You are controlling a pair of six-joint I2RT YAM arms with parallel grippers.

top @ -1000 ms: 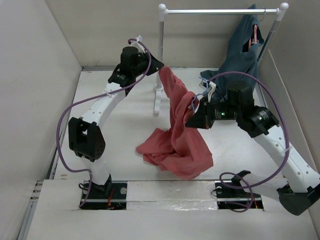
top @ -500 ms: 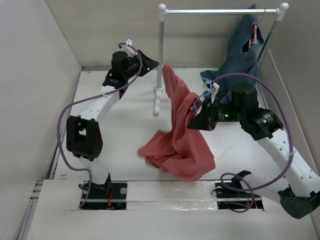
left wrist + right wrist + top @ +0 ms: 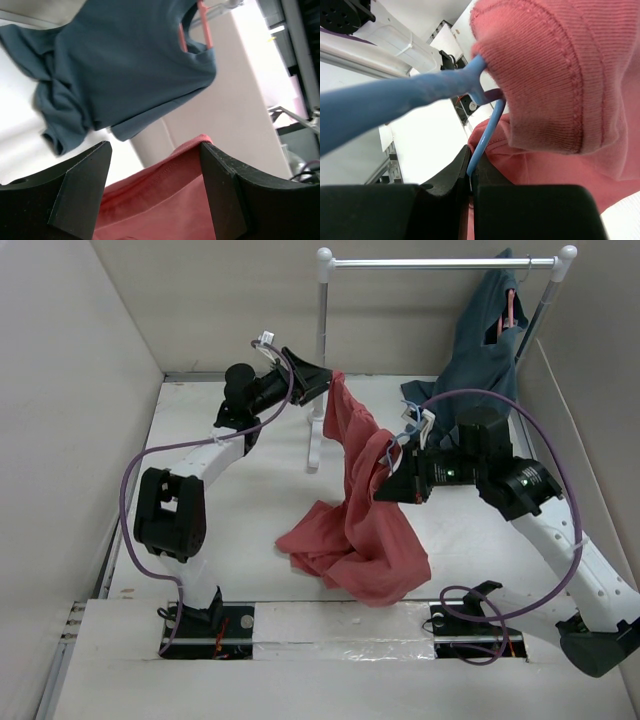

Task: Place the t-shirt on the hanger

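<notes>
1. Top external view: a coral-red soft cotton t-shirt (image 3: 360, 530) is being held up off the white tabletop (image 3: 230, 520) around its middle, while its lower part is lying crumpled in a heap close to the near edge.
2. A thin pale-blue wire hanger (image 3: 420, 95) is being clamped by the right gripper (image 3: 471, 172), whose jaws are being pressed together on the wire above the tabletop's right half.
3. The left gripper (image 3: 322, 380) is being shown with its jaws wide apart near the far edge. In the left wrist view a hemmed edge of the fabric is being seen between the two black fingers (image 3: 82, 192), and it is not pinched as far as can be told.
4. The task is being judged as partly done. In the right wrist view a stitched opening is being draped over one bend of the hanger, so one end seems to be inside the garment. The other end is yet to be threaded and the fabric is yet to be spread evenly.
5. The t-shirt's long axis is being stretched from the far edge, beside the left gripper, over the hanger and down toward the near edge. The hanger is mostly being hidden by fabric, so its hook direction cannot be told.
6. A dark teal-blue garment (image 3: 485, 340) on a pink hanger (image 3: 512, 310) is being carried by a white rail (image 3: 440, 262) at the far right corner, apart from the work.
</notes>
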